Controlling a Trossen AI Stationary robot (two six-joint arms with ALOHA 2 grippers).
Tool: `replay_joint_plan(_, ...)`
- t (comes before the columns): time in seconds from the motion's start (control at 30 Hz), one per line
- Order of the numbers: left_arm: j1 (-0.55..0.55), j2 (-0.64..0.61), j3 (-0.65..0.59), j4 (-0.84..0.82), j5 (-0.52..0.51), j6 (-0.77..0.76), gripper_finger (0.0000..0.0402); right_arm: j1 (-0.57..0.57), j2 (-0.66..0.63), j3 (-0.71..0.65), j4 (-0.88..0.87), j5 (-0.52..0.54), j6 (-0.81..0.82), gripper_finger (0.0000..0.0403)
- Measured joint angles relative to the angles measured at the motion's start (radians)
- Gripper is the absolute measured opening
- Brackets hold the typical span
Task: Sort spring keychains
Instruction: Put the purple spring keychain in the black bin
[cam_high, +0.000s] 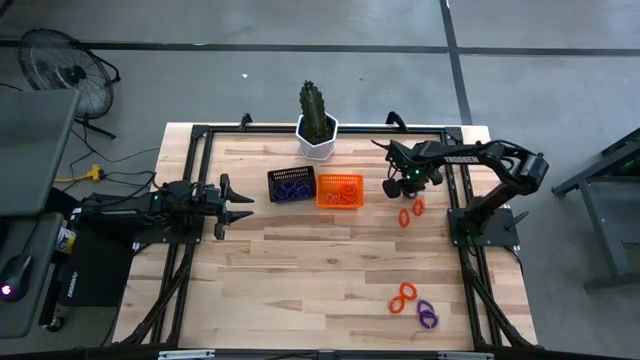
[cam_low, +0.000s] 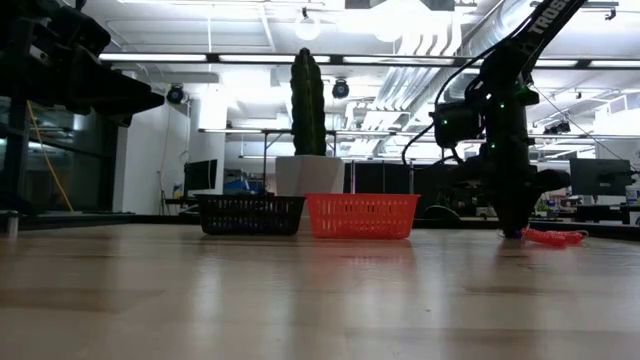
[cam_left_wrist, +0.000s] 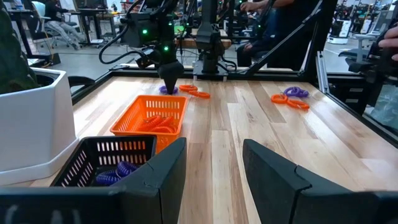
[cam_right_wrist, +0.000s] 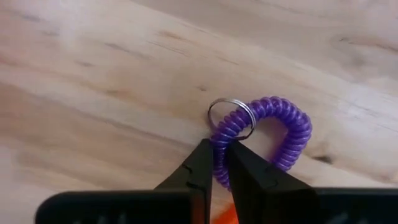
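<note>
Purple spring keychain (cam_right_wrist: 267, 134): on the tabletop just right of the orange mesh basket (cam_high: 339, 190), pinched at its coil by the right gripper (cam_right_wrist: 219, 163), jaws closed, apparently for lifting (steel ring attached). Left gripper (cam_left_wrist: 214, 165): parked open, left of basket.

The keychain (cam_right_wrist: 273, 134) at the black fingers (cam_right_wrist: 200, 165) was purple with a silver ring. Baskets: one orange (cam_high: 339, 190), one black (cam_high: 291, 184). The table (cam_high: 300, 270) was pale wood.
</note>
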Motion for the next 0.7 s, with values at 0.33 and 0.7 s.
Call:
replay_joint_plan(0.33, 0.000, 0.000, 0.000, 0.000, 0.000, 0.000, 0.0156, 0.089, -0.095, 0.004, 0.106, -0.039, 0.064, 0.0031)
replay_joint_plan(0.7, 0.000, 0.000, 0.000, 0.000, 0.000, 0.000, 0.0156, 0.200, -0.138, 0.085, 0.269, -0.110, 0.133, 0.0030)
